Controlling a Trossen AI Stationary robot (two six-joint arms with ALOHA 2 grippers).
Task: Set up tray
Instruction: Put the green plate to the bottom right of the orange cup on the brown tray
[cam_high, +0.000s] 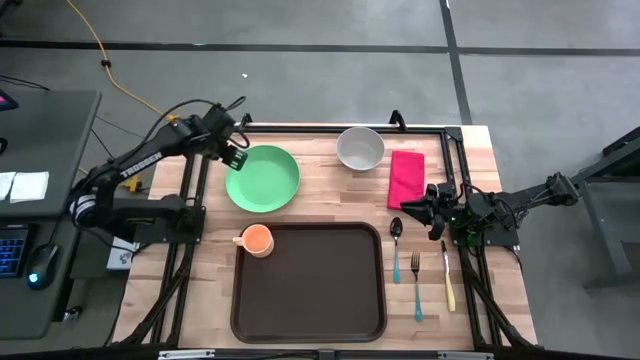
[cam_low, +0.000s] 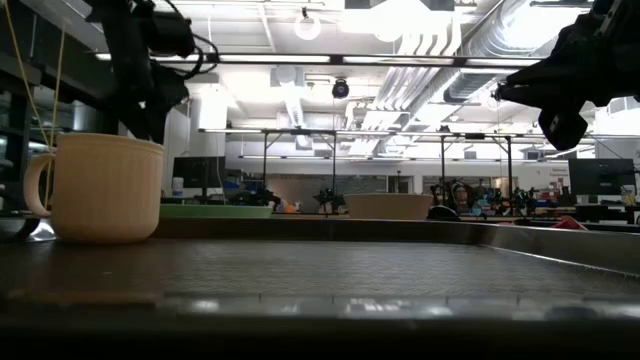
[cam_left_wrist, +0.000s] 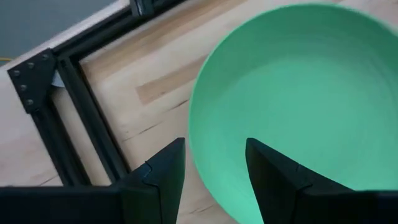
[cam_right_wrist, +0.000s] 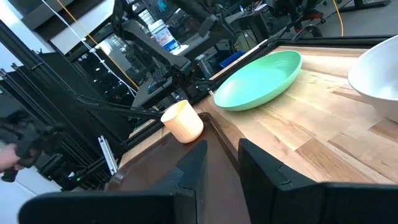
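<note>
The dark brown tray (cam_high: 310, 285) lies at the table's near middle. A beige cup (cam_high: 256, 240) stands upright in its far left corner, also seen in the low view (cam_low: 105, 188). Beyond the tray, a green plate (cam_high: 262, 178) lies flat on the wood. My left gripper (cam_high: 236, 155) hovers open over the plate's far left rim (cam_left_wrist: 198, 134), one finger to each side of the rim line, touching nothing I can see. My right gripper (cam_high: 407, 207) rests level at the right, by the red napkin (cam_high: 405, 178), slightly open and empty (cam_right_wrist: 222, 165).
A white bowl (cam_high: 360, 148) stands at the far middle, next to the napkin. A spoon (cam_high: 396, 245), a fork (cam_high: 416, 285) and a knife (cam_high: 448, 278) lie right of the tray. A black frame rail (cam_left_wrist: 87, 124) runs along the table's left and far edges.
</note>
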